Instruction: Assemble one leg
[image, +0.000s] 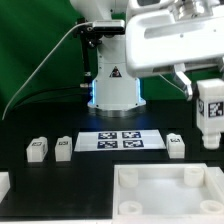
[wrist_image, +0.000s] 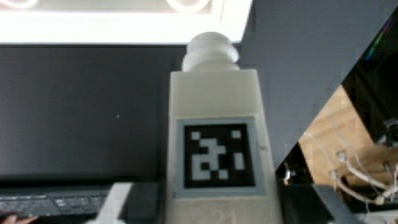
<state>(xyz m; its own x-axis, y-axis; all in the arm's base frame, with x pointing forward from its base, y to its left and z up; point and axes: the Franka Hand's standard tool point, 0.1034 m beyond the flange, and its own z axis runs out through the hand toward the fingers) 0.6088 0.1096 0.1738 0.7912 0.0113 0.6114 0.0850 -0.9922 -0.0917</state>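
My gripper (image: 206, 90) is at the exterior view's right, well above the table, and is shut on a leg (image: 210, 112), a white chunky block with a black-and-white tag. In the wrist view the held leg (wrist_image: 217, 120) fills the middle between my fingers (wrist_image: 125, 200). Its tag faces the camera and its rounded peg end points away from the gripper (wrist_image: 217, 205). The large white panel with a raised rim (image: 170, 170) lies at the front of the table, below and to the left of the held leg. Its edge shows in the wrist view (wrist_image: 107, 20).
Two more legs (image: 38, 149) (image: 63, 146) stand left of the marker board (image: 120, 140), and another leg (image: 175, 145) stands right of it. The robot base (image: 113, 85) is behind the board. A white part (image: 3, 184) lies at the front left edge.
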